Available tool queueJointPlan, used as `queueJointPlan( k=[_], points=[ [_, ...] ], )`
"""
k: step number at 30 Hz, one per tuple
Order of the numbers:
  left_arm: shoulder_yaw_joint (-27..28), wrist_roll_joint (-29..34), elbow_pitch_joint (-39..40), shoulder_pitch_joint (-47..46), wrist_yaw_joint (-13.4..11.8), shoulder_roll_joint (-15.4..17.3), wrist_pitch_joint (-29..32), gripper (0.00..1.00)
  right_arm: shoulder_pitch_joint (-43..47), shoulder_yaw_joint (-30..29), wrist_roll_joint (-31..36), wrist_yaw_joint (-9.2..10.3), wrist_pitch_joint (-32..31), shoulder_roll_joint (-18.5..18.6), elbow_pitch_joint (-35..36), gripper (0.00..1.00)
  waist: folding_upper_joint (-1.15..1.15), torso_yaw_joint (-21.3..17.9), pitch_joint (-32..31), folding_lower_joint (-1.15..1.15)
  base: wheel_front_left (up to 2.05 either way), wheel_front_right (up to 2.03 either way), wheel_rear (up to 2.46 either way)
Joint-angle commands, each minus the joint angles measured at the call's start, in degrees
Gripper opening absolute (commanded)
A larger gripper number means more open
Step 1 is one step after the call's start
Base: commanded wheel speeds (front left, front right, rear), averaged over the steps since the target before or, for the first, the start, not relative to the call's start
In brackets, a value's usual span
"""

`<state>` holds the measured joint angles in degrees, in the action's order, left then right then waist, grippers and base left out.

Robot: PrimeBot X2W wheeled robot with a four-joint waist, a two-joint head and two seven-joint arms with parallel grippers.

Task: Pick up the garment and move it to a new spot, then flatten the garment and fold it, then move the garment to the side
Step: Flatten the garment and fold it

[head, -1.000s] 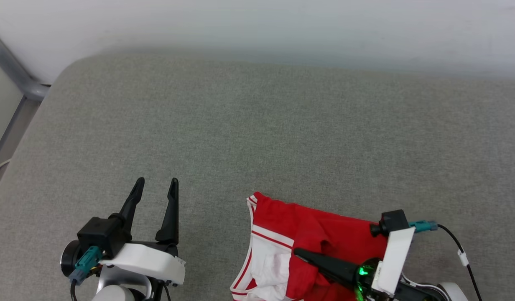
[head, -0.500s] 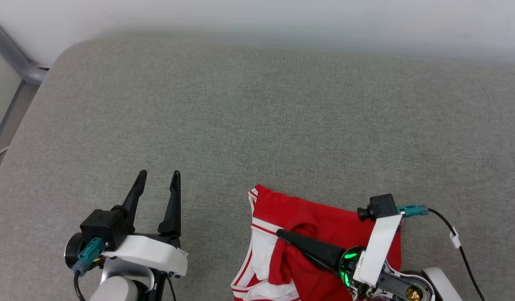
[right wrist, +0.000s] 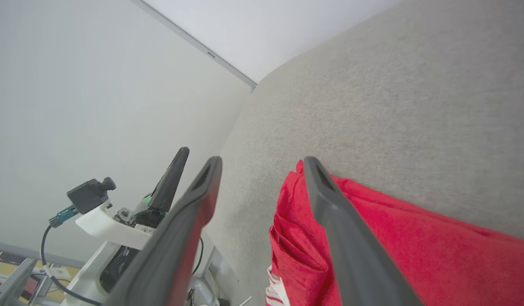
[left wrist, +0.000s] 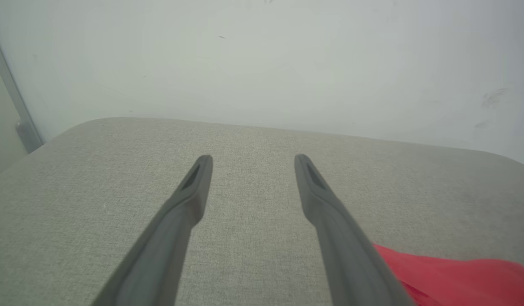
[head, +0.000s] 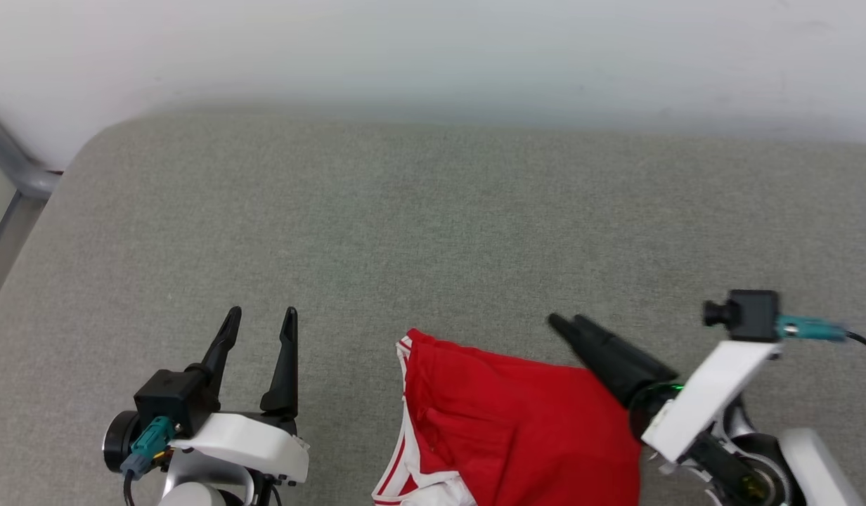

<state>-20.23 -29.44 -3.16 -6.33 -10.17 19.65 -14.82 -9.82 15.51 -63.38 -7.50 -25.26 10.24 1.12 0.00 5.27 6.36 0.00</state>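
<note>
The garment [head: 517, 429], a red T-shirt with white striped trim, lies folded on the grey cushion [head: 433, 225] at the near edge, cut off by the bottom of the head view. My right gripper [head: 566, 322] hovers well above its far right edge, open, with nothing between the fingers; in the right wrist view the right gripper [right wrist: 262, 162] stands wide over the garment [right wrist: 394, 246]. My left gripper [head: 261, 314] rests open to the left of the garment, apart from it. In the left wrist view the left gripper [left wrist: 253, 159] points at bare cushion, with the garment [left wrist: 449, 276] at the lower right.
A pale wall [head: 433, 49] runs behind the cushion's far edge. A grey metal frame [head: 11, 169] stands past the cushion's rounded left corner. The cushion stretches bare ahead of both grippers.
My right gripper has opened, let go of the red fabric and risen up and to the right. The fold it held now lies flat over the white sleeve. The head camera shifted slightly.
</note>
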Motion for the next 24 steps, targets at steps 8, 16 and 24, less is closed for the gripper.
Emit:
queueJointPlan(
  k=[8, 16, 24],
  points=[
    [0.45, 0.07, 0.9, 2.5, -1.47, 0.95, 0.2, 1.0, 4.14, -11.75, 18.76, 0.03, 13.47, 0.68, 1.97, 1.0, 0.0, -2.4, -3.33, 0.0, 0.0, 0.0, 0.0],
    [1.09, 0.38, 1.05, 4.49, -2.69, 1.17, 0.02, 1.0, 9.18, -19.61, 37.76, 0.03, 19.21, -2.1, 6.57, 1.0, 0.0, -4.06, -5.87, 0.0, 0.0, 0.0, 0.0],
    [1.45, 0.61, 0.33, 6.61, -2.92, 1.19, -0.19, 1.0, 14.99, -18.63, 49.24, 0.03, 23.06, -3.52, 8.94, 1.0, 0.0, -4.7, -8.07, 0.0, 0.0, 0.0, 0.0]
  ],
)
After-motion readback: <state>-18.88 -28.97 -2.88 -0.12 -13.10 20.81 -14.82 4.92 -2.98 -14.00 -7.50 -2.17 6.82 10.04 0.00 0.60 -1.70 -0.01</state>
